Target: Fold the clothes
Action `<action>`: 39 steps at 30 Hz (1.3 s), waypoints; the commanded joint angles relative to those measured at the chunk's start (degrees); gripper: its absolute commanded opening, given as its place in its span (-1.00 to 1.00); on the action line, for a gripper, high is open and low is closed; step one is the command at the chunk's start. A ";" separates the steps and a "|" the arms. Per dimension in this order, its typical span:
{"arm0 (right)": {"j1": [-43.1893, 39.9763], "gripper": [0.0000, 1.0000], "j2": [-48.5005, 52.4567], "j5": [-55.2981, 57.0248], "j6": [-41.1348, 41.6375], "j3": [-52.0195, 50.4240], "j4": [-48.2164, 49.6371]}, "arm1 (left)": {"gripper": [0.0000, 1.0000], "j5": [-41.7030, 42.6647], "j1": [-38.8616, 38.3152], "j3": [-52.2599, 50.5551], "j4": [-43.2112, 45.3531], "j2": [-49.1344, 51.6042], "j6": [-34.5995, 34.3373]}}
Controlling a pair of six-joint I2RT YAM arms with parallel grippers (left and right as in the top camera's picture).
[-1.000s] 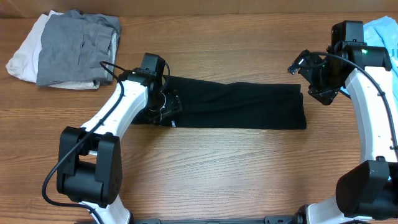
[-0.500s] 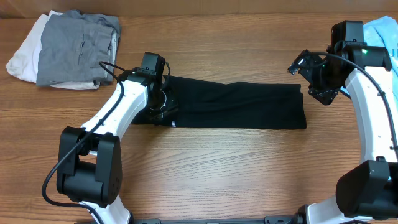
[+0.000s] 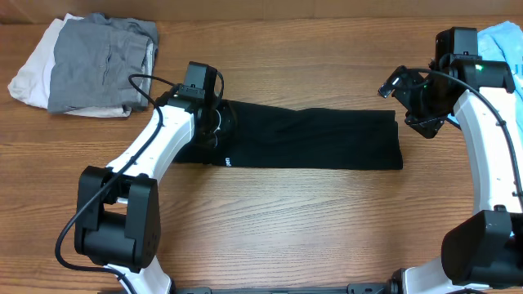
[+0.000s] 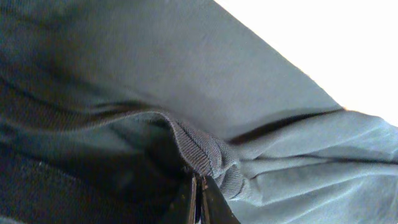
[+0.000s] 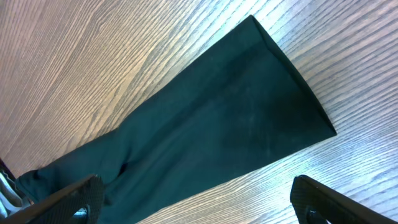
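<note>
Left hand (image 4: pixel 196 198) pinches black shirt (image 3: pixel 327 139) fold; right hand (image 3: pixel 407 106) beside far end.

blue garment (image 3: pixel 507 39) cropped, logo (image 3: pixel 228 161) on black shirt (image 3: pixel 327 139) unreadable

The black shirt (image 3: pixel 319 139) lies in a long folded strip, its left end seemingly bunched. The grey garment (image 3: pixel 98 61) lies on the white garment (image 3: pixel 29 77), far left.
</note>
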 commanded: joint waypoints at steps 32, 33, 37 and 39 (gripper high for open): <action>-0.15 0.12 0.07 0.02 -4.28 -10.73 4.57 | -0.18 -8.35 -0.11 13.64 -16.22 -1.46 12.24; -0.15 -0.07 0.07 -0.04 -4.28 -12.11 5.77 | -0.46 -8.22 -0.33 13.62 -18.47 -1.44 12.24; -0.13 -0.61 0.09 -2.93 -4.31 -19.23 13.53 | -0.92 -8.20 -0.90 10.67 -21.70 -0.94 12.24; -0.13 -0.87 0.09 -4.39 -4.28 -22.27 17.31 | -0.92 -7.80 -0.92 8.37 -20.63 -0.66 12.26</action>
